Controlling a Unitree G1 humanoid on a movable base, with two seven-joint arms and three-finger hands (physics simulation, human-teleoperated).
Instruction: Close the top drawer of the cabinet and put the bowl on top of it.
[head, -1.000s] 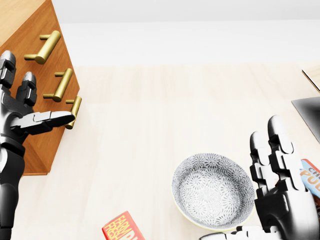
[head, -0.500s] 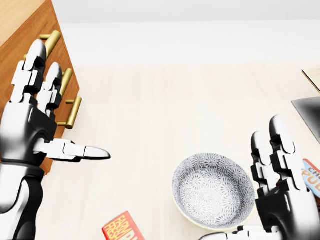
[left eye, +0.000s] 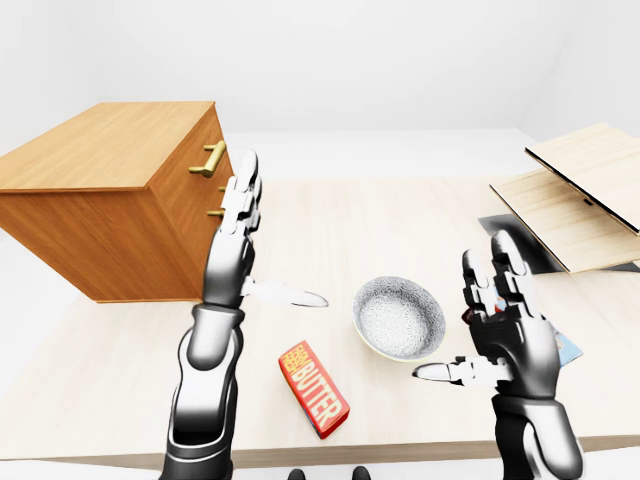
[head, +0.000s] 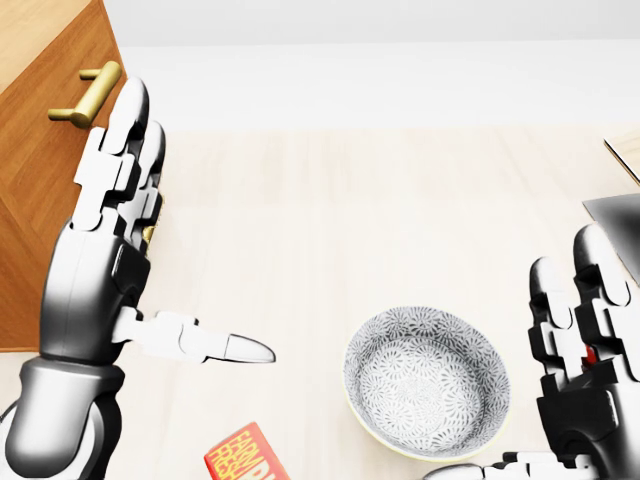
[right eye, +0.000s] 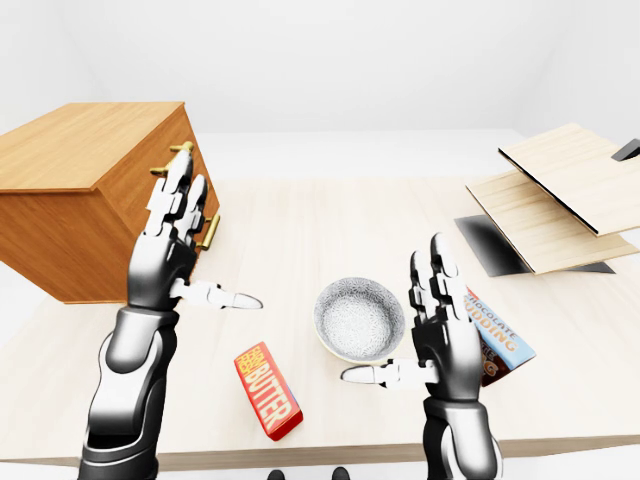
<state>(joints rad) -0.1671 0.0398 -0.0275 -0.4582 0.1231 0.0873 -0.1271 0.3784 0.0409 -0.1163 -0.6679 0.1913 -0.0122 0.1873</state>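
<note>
Both hands are empty, fingers spread wide. My right hand (right eye: 445, 345) hovers just right of the bowl (head: 427, 395). My left hand (head: 90, 290) is well left of it, toward the cabinet (left eye: 100, 200). The top drawer looks flush to me. The bowl sits upright on the worktop (head: 350, 220) with nothing in it. I'd cup the rim from both sides and lift level.

The wooden cabinet (left eye: 100, 190) stands at the left end of the table (left eye: 330, 215) in the left-eye view. Its brass-handled top drawer (left eye: 196, 147) looks flush, though that is hard to judge. The grey patterned bowl (left eye: 399, 318) sits upright, well apart.
</note>
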